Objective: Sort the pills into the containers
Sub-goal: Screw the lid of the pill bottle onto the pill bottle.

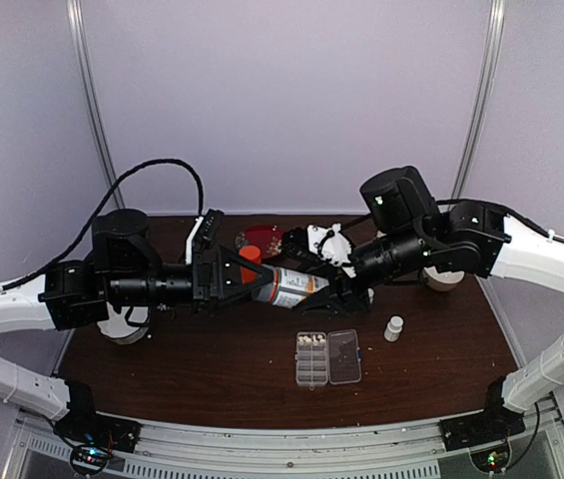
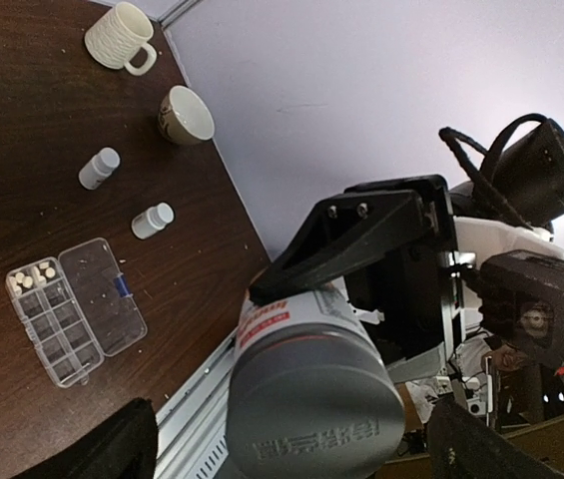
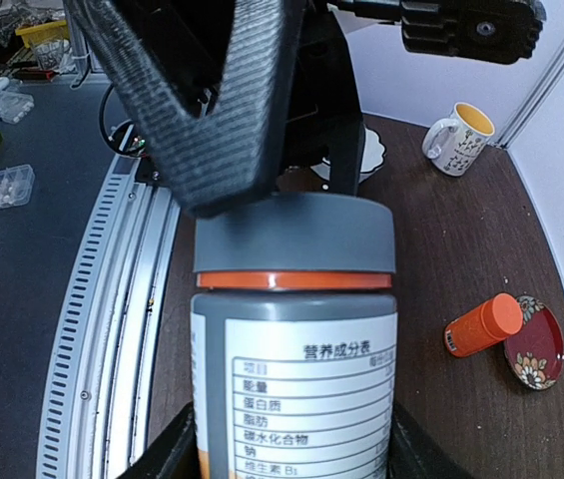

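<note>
A grey pill bottle [image 1: 291, 287] with a white label and a grey cap [image 2: 316, 399] hangs sideways above the table between both arms. My right gripper [image 3: 291, 444] is shut on the bottle's body [image 3: 296, 389]. My left gripper [image 2: 291, 449] stands open around the cap, its fingers [image 2: 92, 449] apart from the cap on each side. The clear organiser box [image 1: 327, 357] lies open on the table below, with a few pills [image 1: 310, 339] in one corner of its containers. The left wrist view shows the box [image 2: 77, 309] and those pills [image 2: 34, 276] too.
An orange bottle [image 3: 481, 325] stands by a red saucer [image 3: 533, 354]. Two small white bottles [image 2: 99, 168] [image 2: 152, 221] stand right of the box. A white mug [image 2: 122, 37] and a cup [image 2: 187, 114] stand at the right; another mug [image 3: 458, 138] is at the left.
</note>
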